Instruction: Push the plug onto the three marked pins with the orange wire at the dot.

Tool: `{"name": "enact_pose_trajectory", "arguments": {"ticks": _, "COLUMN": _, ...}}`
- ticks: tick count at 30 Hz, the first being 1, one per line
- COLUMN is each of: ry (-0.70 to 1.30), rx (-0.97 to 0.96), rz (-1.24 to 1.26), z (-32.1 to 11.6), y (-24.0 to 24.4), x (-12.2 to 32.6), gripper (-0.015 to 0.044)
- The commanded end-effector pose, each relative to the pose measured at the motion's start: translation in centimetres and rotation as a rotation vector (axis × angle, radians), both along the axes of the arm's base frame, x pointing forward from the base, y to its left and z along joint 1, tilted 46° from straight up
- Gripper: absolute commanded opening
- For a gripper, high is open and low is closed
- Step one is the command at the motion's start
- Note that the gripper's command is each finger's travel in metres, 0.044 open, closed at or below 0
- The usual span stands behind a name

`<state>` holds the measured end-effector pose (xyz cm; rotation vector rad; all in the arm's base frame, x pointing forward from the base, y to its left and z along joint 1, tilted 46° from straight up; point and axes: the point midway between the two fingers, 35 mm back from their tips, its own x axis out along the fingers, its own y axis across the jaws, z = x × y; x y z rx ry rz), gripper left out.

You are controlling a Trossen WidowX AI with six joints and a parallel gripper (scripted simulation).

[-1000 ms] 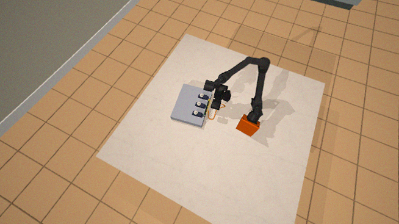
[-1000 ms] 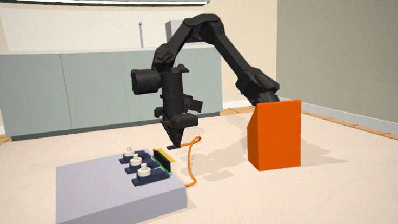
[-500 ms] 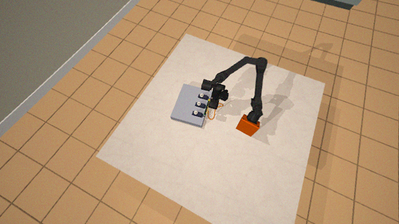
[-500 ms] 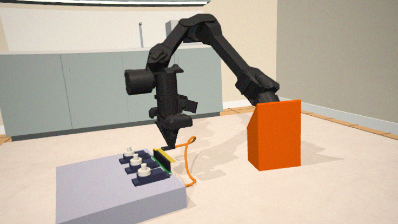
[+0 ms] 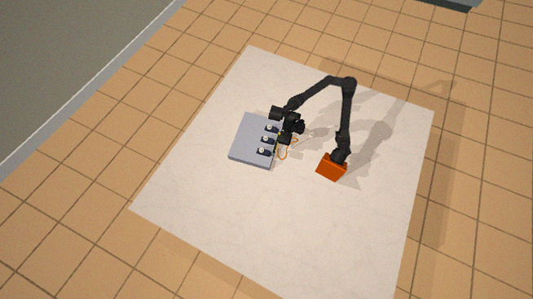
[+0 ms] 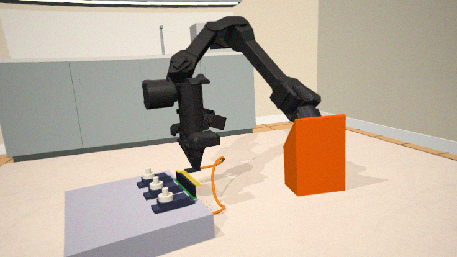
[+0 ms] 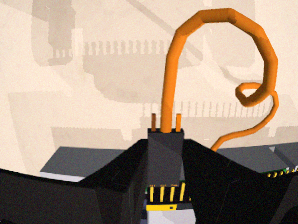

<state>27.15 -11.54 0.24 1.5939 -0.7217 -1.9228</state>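
Note:
My gripper [image 6: 195, 168] [image 7: 165, 147] is shut on the dark flat plug [image 6: 189, 170] [image 7: 165, 156], which it holds about level above the holder's near edge. The lead [image 5: 282, 158] [image 6: 213, 180] [image 7: 170, 75] loops from the plug's back; a brown stub shows left of it and an orange stub right. The plug's front points at several thin pins [image 7: 162, 193] in the wrist view; I cannot tell whether it touches them. The yellow band [image 6: 192, 179] [image 7: 156, 207] shows a dark dot beyond them. The grey holder [image 5: 244, 138] [image 6: 105, 220] carries three dark servos with white hubs. Fingers hide part of the row.
The orange arm base [image 5: 330, 168] [image 6: 321, 156] stands on the pale table top [image 5: 273, 215] [image 6: 319, 223], across from the holder. The lead's slack hangs beside the holder's near edge. More pins [image 7: 281, 173] show at the right in the wrist view.

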Motion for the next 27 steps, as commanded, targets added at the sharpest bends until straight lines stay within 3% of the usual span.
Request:
{"name": "enact_pose_trajectory", "arguments": {"ticks": 1, "ry": 0.003, "rx": -0.002, "rz": 0.002, "z": 0.0, "y": 0.0, "x": 0.3, "gripper": 0.0000}}
{"name": "enact_pose_trajectory", "arguments": {"ticks": 24, "ry": 0.002, "rx": -0.002, "rz": 0.002, "z": -0.4, "y": 0.1, "x": 1.7, "gripper": 0.0000}}
{"name": "enact_pose_trajectory", "arguments": {"ticks": 27, "ry": 0.002, "rx": -0.002, "rz": 0.002, "z": -0.4, "y": -0.3, "x": 1.6, "gripper": 0.0079}}
